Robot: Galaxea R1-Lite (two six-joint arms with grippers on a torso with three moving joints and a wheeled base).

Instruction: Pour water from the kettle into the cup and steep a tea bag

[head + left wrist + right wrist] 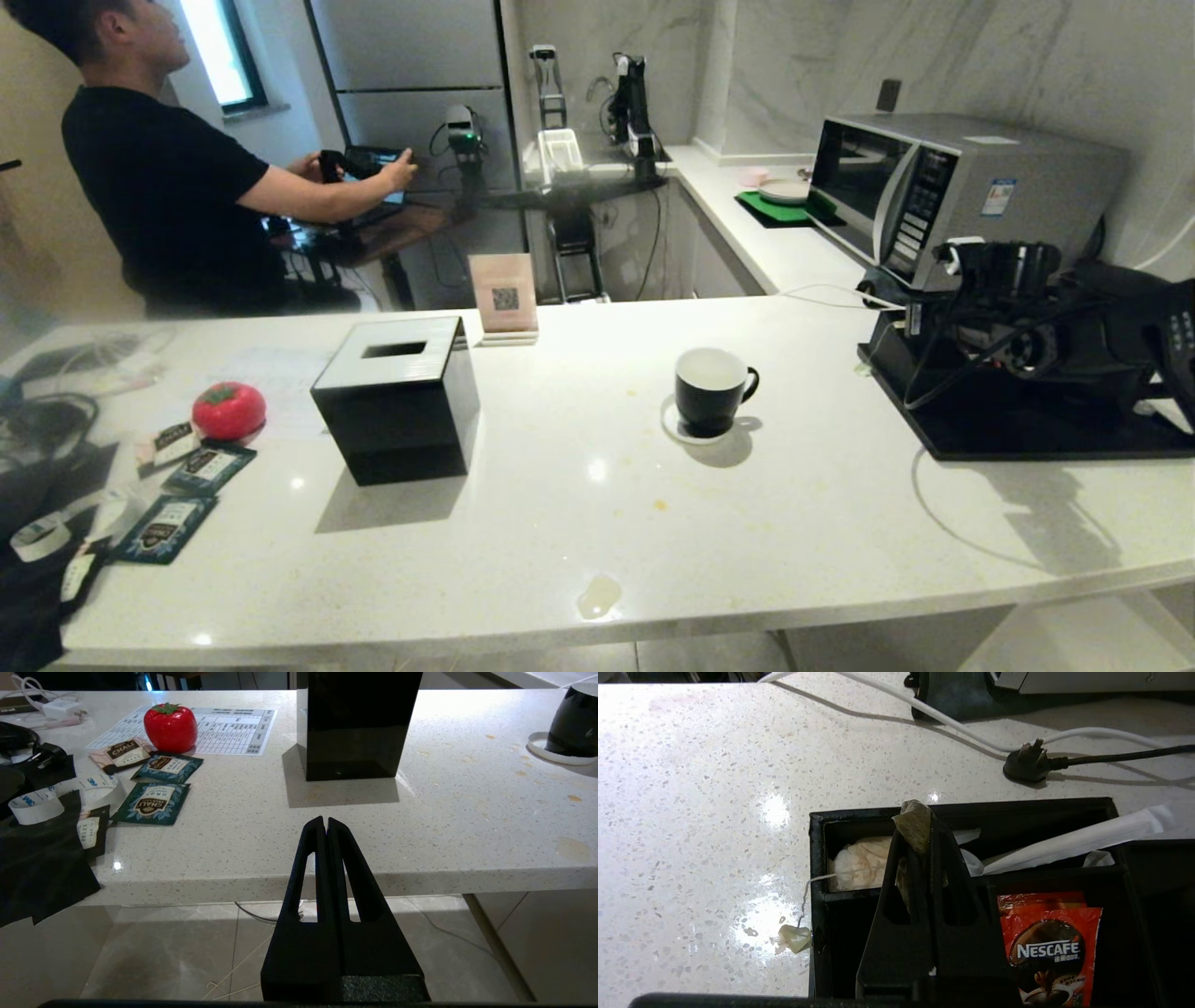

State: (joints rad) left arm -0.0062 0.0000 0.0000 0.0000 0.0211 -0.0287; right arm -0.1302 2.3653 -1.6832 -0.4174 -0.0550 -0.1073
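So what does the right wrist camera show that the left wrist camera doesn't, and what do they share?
Only the right wrist view shows the right gripper shut on a tea bag, a black organizer tray holding a tea bag and a Nescafe sachet, and a loose plug.

Only the left wrist view shows the left gripper shut and empty off the counter's edge, the tissue box, the red tomato-shaped object, tea packets and the cup.

Both show the white speckled counter.

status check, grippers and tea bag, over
Right gripper shut on tea bag over black organizer. Left gripper shut, parked. Cup unobstructed.
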